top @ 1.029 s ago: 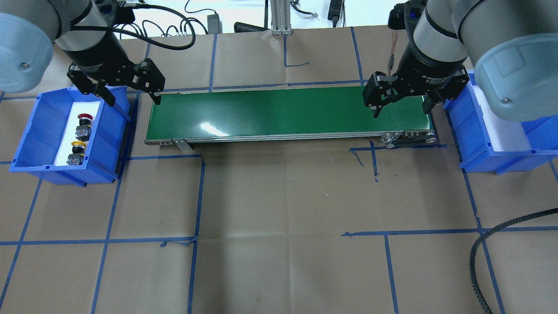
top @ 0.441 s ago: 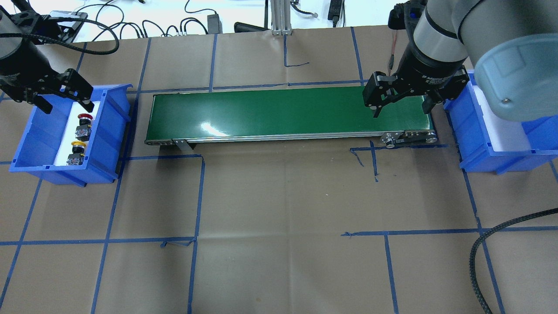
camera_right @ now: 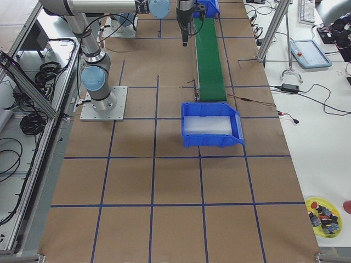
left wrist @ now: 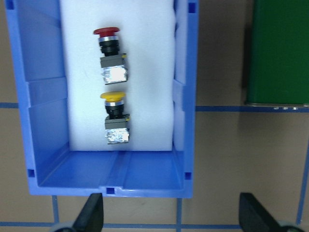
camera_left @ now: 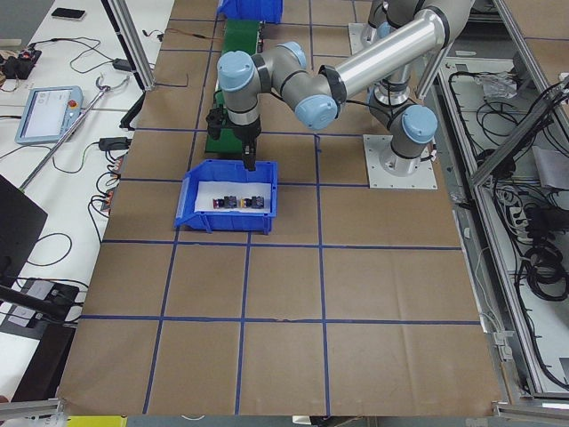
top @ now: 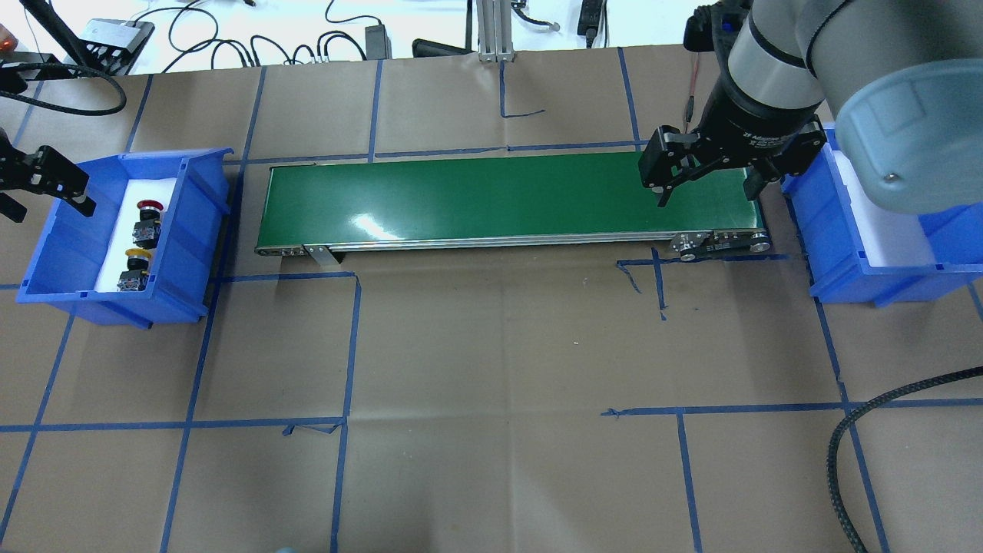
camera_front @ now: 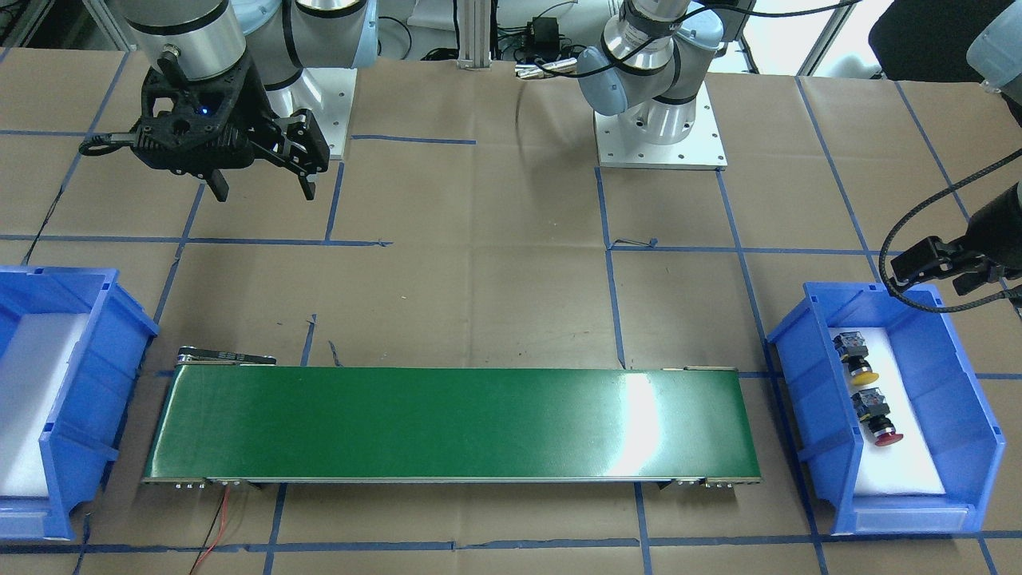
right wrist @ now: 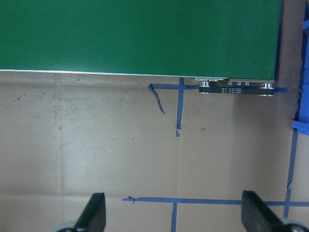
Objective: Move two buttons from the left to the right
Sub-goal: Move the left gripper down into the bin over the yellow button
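Left wrist-mounted view: buttons (left wrist: 114, 72) lie beyond left tool (left wrist: 174, 215)

Body log | right arm (top: 768, 69): silver tube links | joint caps (top: 898, 115): pale blue-grey, domed, screw in the face | right gripper (top: 706, 196): black, white lettering on collar | cable (top: 834, 457): black, braided | base plates (camera_front: 695, 152): white, square

Robotics laboratory test cell
Taped-grid bench (top: 491, 346), green conveyor (top: 491, 196), aluminium frame (top: 489, 31), teach pendant (camera_left: 40, 114), loose cabling (camera_left: 538, 262), bolted arm bases (camera_front: 661, 136)
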Action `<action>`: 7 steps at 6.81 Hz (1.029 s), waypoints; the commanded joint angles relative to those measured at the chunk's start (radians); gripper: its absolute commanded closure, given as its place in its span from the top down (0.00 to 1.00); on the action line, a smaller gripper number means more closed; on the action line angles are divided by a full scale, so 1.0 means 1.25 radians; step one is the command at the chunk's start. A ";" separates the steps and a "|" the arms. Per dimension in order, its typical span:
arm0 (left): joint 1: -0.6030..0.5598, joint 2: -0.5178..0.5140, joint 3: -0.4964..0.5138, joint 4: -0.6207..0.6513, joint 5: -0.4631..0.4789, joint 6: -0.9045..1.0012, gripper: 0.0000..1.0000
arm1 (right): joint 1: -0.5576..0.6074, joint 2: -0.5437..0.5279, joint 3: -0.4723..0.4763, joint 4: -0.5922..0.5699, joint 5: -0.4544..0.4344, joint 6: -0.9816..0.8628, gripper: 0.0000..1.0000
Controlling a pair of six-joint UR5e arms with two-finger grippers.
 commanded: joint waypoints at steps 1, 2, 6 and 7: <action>0.008 -0.017 -0.030 0.048 -0.005 0.005 0.99 | 0.000 0.000 0.000 0.000 0.000 0.000 1.00; 0.008 -0.028 -0.055 0.107 -0.006 0.005 0.99 | 0.000 0.000 0.000 0.000 0.000 0.000 1.00; 0.010 -0.103 -0.108 0.234 -0.022 0.009 0.99 | 0.000 0.001 0.000 0.000 0.000 0.000 1.00; 0.011 -0.120 -0.133 0.288 -0.023 0.016 0.99 | 0.000 0.001 0.000 0.002 0.000 0.000 1.00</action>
